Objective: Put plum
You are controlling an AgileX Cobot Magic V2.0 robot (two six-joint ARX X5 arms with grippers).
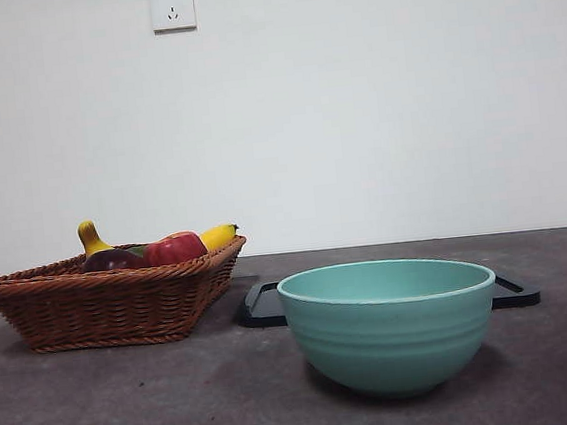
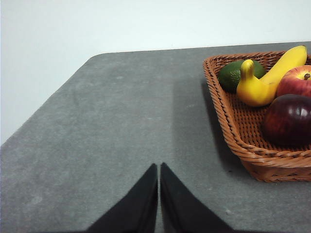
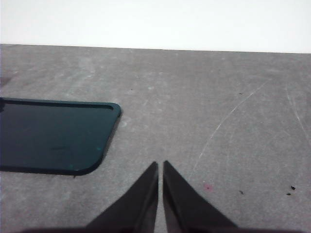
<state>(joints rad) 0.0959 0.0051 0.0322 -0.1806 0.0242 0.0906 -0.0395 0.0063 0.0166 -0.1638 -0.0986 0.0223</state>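
The plum, dark maroon and glossy, lies in the near corner of a brown wicker basket. In the front view the plum peeks just over the rim of the basket at the left of the table. My left gripper is shut and empty, hovering over bare grey table well to the side of the basket. My right gripper is shut too, holding nothing, above the table beside a dark tray. Neither arm shows in the front view.
Sharing the basket are a red apple, a yellow banana, a yellow gourd-shaped fruit and a green avocado. A teal bowl stands front and centre, with the black tray behind it.
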